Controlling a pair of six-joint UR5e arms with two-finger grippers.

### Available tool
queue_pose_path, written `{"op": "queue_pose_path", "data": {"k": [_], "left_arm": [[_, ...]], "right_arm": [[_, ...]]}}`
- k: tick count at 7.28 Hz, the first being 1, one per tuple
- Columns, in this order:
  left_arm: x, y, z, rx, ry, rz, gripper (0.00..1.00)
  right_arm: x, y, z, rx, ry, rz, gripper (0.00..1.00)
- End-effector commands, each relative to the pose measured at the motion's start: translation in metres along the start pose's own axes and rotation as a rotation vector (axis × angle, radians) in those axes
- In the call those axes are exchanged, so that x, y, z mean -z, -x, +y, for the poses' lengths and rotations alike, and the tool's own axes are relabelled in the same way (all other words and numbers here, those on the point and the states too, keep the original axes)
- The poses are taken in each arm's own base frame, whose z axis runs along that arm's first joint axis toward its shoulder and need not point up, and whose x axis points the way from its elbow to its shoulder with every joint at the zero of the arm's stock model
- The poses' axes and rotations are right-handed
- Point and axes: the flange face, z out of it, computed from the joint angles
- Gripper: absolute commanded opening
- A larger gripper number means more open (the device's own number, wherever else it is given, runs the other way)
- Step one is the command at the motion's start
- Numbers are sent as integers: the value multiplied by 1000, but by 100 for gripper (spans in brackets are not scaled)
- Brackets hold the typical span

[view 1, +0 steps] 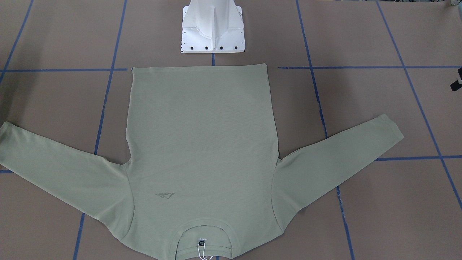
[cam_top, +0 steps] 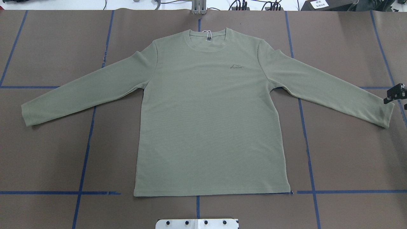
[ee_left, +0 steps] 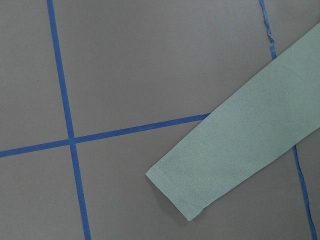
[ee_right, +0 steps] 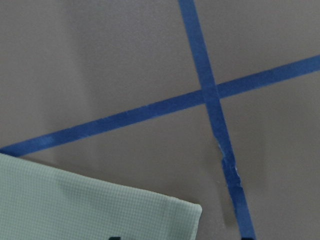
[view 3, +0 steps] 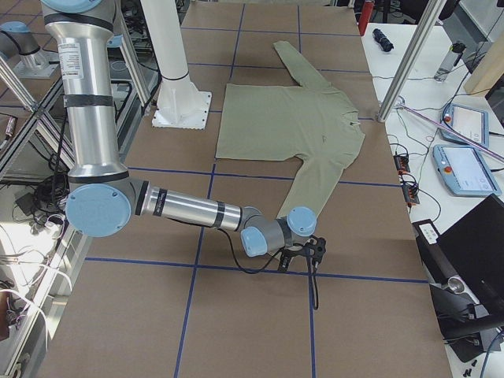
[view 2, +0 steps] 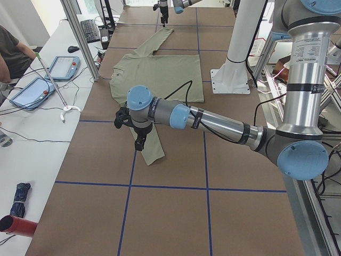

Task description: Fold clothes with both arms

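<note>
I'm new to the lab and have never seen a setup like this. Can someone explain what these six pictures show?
It is a robot with two jointed metal arms on a white pedestal, at a brown table marked with blue tape. Two pictures look down on the table, one from behind the robot and one facing it. Two are taken from the table's ends: one shows the left arm near, the other the right arm. The last two come from cameras on the wrists, each looking down at a sleeve cuff. A green long-sleeved shirt lies flat with its sleeves spread. The left end effector and the right end effector each hang near a cuff. The shirt is lifted nowhere, so nothing seems to be held.
</note>
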Motion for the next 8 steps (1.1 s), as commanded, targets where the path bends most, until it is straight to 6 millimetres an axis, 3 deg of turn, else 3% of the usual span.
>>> {"op": "queue_pose_path", "data": {"k": [1, 4, 5, 6, 7, 8], "left_arm": [[1, -2, -1, -4, -3, 0, 100], [1, -2, -1, -6, -3, 0, 100], [1, -1, -1, -5, -2, 0, 100], [1, -1, -1, -4, -3, 0, 100], [2, -1, 0, -4, -3, 0, 100], [2, -1, -1, -5, -4, -2, 100]], "right_arm": [[-7, -1, -3, -11, 10, 9, 70], [-11, 7, -4, 3, 17, 11, 64], [-11, 9, -5, 4, 15, 9, 39], [-13, 6, -5, 2, 13, 21, 22], [-14, 4, -5, 2, 8, 30, 7], [-15, 3, -4, 6, 10, 31, 0]]}}
